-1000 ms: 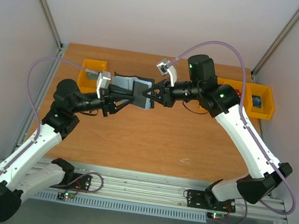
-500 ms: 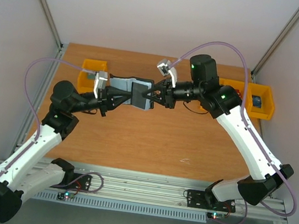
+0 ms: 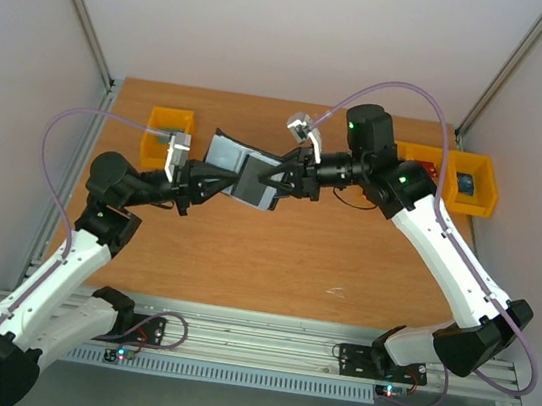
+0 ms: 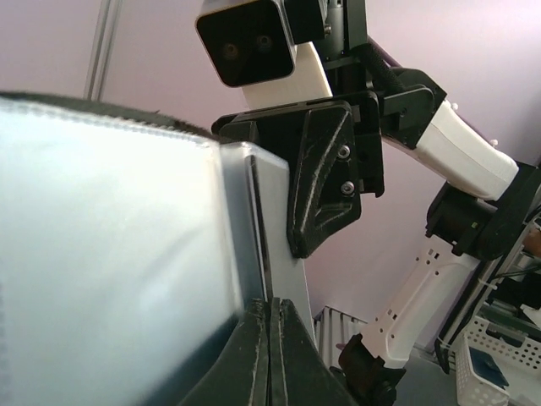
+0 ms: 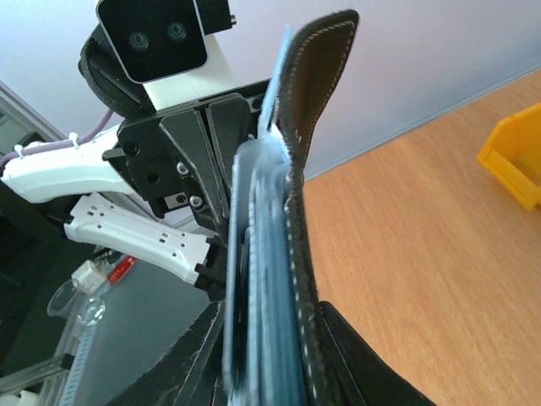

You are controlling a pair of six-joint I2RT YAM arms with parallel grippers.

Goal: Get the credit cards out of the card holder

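Well, the left gripper (image 3: pixel 218 183) is shut with its fingertips at an inner pocket's edge in the card holder (image 3: pixel 239 163); the right gripper (image 3: pixel 268 178) straddles one flap, gripping or slack I cannot tell; they hold it above the table (image 3: pixel 274 254), seemingly spread to expose the credit cards, none visible yet

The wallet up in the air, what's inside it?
Inside the card holder, blue-grey pocket layers show, pressed close together edge-on. Any credit cards between them are covered, so I can't tell if they're there.
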